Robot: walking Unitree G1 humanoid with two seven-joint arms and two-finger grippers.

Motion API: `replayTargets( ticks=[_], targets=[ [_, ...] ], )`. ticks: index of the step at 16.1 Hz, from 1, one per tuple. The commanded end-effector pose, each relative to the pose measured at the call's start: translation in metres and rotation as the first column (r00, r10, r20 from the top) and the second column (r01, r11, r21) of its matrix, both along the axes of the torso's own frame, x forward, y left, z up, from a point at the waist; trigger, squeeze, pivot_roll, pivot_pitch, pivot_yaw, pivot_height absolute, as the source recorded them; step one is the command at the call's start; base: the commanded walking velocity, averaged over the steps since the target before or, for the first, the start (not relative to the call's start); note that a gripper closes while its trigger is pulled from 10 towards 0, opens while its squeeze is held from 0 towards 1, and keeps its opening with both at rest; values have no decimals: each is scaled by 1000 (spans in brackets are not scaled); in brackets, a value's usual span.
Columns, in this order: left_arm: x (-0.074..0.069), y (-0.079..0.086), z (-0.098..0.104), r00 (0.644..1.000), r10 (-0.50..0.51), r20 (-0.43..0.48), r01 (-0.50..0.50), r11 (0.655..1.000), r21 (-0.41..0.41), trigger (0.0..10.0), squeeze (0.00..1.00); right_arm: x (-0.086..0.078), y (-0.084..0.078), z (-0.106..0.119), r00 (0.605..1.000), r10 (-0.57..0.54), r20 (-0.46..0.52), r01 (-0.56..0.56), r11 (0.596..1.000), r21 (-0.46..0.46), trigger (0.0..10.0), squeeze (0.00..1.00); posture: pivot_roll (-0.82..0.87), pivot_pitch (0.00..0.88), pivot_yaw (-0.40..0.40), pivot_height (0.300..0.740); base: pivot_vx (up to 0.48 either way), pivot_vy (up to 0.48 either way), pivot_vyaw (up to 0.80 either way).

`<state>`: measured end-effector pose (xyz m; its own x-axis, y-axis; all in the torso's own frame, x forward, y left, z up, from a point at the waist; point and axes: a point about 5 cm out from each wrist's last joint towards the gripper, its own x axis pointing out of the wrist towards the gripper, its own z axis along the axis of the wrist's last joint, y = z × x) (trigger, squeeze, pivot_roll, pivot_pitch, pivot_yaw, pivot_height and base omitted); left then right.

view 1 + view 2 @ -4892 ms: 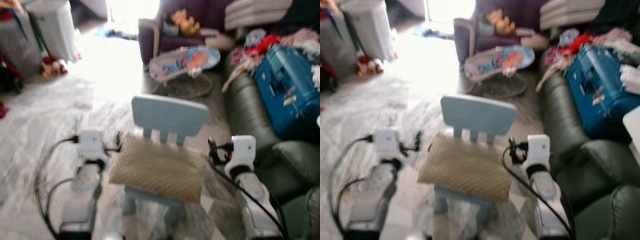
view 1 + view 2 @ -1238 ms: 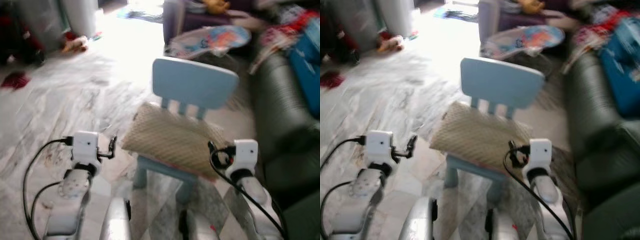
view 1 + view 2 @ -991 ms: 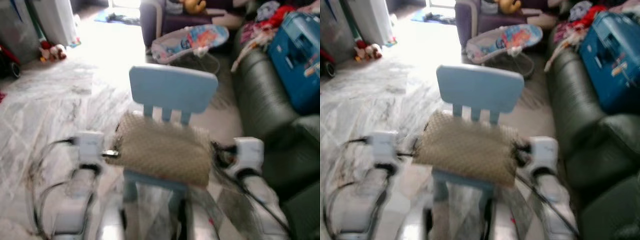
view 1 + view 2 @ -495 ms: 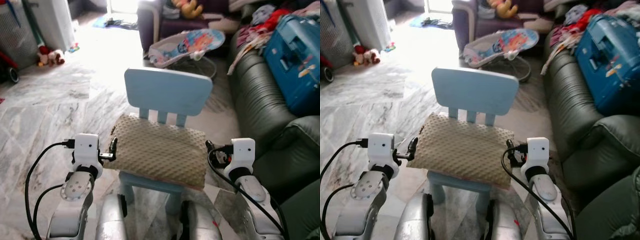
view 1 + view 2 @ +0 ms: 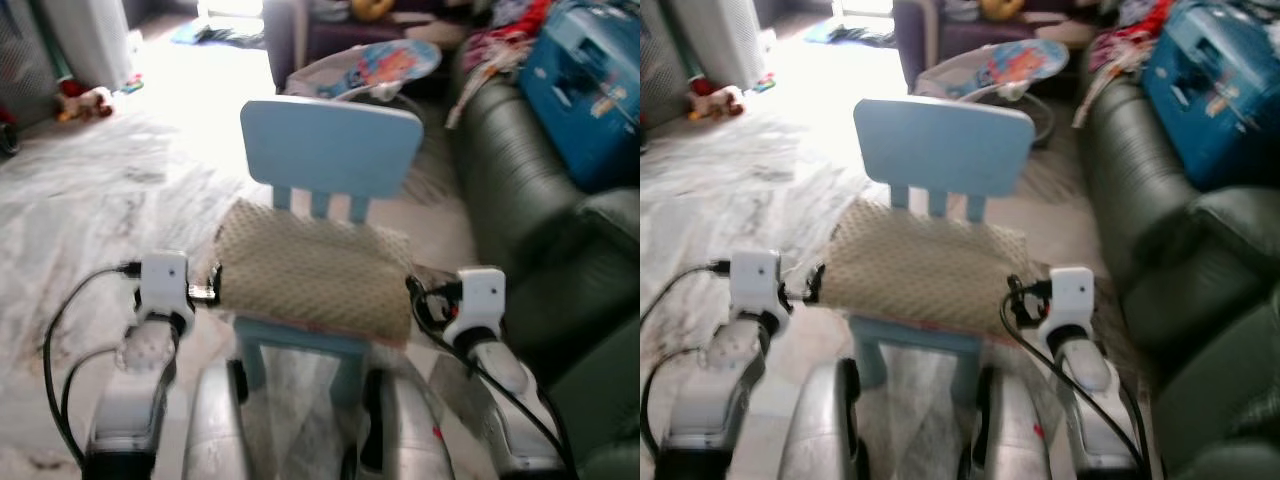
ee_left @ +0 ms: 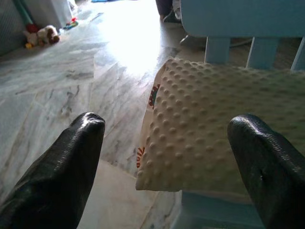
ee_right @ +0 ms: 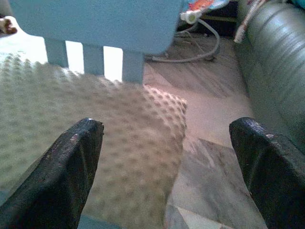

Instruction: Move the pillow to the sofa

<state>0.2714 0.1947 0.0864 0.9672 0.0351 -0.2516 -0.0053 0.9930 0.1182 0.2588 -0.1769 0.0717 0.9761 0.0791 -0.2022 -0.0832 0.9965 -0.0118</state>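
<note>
The pillow [image 5: 313, 279], beige and covered in raised dots, lies flat on the seat of a small light-blue chair [image 5: 331, 150], its near edge overhanging the front of the seat. The dark green sofa [image 5: 520, 215] runs along the robot's right side, well apart from the pillow, with a blue case [image 5: 585, 85] and loose clothes on its far end. A baby bouncer [image 5: 372, 68] sits on the marble floor [image 5: 90, 210] behind the chair.

Compared with half a second ago, the chair and pillow sit a little nearer and larger in the head views, and the whole scene has shifted together, so the camera has moved in rather than the furniture. Both arms have closed in on the pillow's two short ends. The left gripper [image 6: 167, 157] now frames the pillow's left corner, its two black fingers [image 6: 71, 157] spread wide with the corner between them and no contact visible. The right gripper [image 7: 167, 157] likewise stands spread wide, one finger over the pillow's right end and the other over bare floor toward the sofa.

In the head view the left gripper's tips appear just beside the pillow's edge, and the right wrist is close against the opposite edge.

This reads as the end of the approach: the pillow is not yet held, and nothing has been lifted. The likely next need is for both grippers to press in or clamp the ends before any turn toward the sofa.
</note>
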Motion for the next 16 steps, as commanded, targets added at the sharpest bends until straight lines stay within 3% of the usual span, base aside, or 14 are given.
replayTargets(
  ticks=[1,3,5,8,16],
  targets=[
    [4,4,-1,1000,15,-4,-15,1000,8,10000,0,6,-2,-1,1000,1,-17,-1,1000,-5,10000,0,44,88,-46,513,0,0,0],
    [10,7,-2,1000,7,-9,-6,1000,29,10000,0,19,7,1,999,47,-20,-47,999,5,10000,0,43,117,-41,513,0,0,0],
    [16,5,-5,1000,-25,-17,26,998,52,10000,0,32,9,0,996,64,-55,-64,998,0,10000,0,47,134,-40,513,0,0,0],
    [28,16,-2,1000,6,-12,-5,995,99,10000,0,50,7,0,992,58,-113,-56,998,17,10000,0,43,175,-40,513,0,0,0],
    [56,30,5,995,85,45,-89,992,93,10000,0,70,20,-4,980,111,-167,-107,994,32,10000,0,18,318,-34,513,0,0,0]
  ],
)
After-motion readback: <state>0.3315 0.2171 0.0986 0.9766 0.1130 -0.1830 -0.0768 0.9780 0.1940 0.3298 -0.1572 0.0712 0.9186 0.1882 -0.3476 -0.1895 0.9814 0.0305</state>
